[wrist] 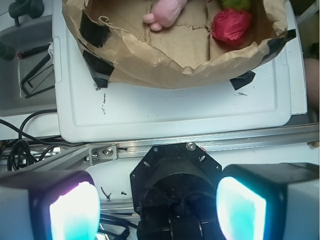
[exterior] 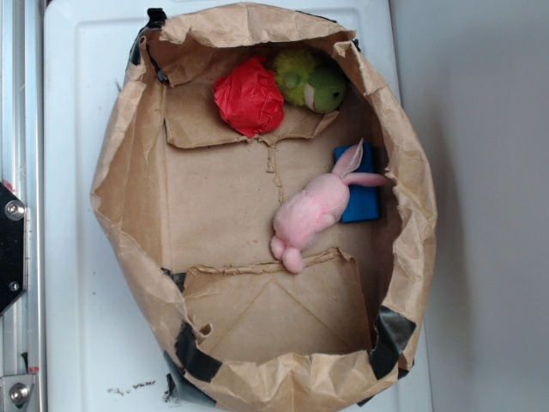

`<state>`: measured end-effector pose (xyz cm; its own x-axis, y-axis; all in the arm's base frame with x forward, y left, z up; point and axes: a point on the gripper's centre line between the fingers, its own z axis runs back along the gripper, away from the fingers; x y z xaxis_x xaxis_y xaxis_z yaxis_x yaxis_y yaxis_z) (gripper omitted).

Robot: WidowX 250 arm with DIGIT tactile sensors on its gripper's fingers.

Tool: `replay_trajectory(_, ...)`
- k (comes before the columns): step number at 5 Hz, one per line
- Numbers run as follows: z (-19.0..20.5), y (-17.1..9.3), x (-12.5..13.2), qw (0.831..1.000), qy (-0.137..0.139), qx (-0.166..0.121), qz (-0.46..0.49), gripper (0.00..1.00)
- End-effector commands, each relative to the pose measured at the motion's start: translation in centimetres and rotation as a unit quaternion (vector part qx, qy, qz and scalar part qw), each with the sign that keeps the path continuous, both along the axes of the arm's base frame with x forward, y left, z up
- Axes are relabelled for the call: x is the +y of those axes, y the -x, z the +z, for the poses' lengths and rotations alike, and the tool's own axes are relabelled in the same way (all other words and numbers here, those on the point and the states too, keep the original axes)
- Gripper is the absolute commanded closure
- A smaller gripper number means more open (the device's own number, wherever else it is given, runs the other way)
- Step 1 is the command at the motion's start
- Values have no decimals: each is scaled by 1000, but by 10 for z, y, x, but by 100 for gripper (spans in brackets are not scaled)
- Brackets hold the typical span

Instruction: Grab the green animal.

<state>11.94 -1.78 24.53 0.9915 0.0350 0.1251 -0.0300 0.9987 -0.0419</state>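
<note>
1. Gripper [wrist: 157,200]: lower edge of wrist frame, two lit pads [wrist: 75,212] wide apart, nothing between them. Parked over the metal rail [wrist: 200,145], well clear of the paper bag [exterior: 129,172]. Not in exterior frame.
2. Green animal [exterior: 310,80]: upper right inside the bag, tucked under the folded rim [exterior: 360,64], touching the red ball [exterior: 249,96] on its left. In wrist frame only a green sliver at top edge [wrist: 236,4], right of centre.
3. Risk: rim overhang above the target. Steep descent likely snags paper, drags the whole bag across the white tray [exterior: 77,129].
4. Risk: red ball pressed against target. Wide-open jaws may straddle both, or close on the ball instead.
5. Risk: shaggy soft plush, shallow pinch probably catches fur only and slips on lift.
6. Risk: bag floor has loose cardboard flaps [exterior: 214,129]; pad edge could hook one.
7. Pink bunny [exterior: 313,210] and blue block [exterior: 364,202] mid-right, well apart from target. Low collision concern unless approach crosses centre.
8. Writing: none legible. No brands or labels readable in either view.
</note>
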Motion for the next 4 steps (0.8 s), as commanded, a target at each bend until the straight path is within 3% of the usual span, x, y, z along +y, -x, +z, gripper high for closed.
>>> replay_trajectory(1, 0, 0, 0, 1000, 0, 0, 0, 0)
replay_trajectory(2, -24, -50, -2, 999, 0, -49, -9, 0)
replay_trajectory(4, -64, -143, 14, 998, -46, -48, -23, 0)
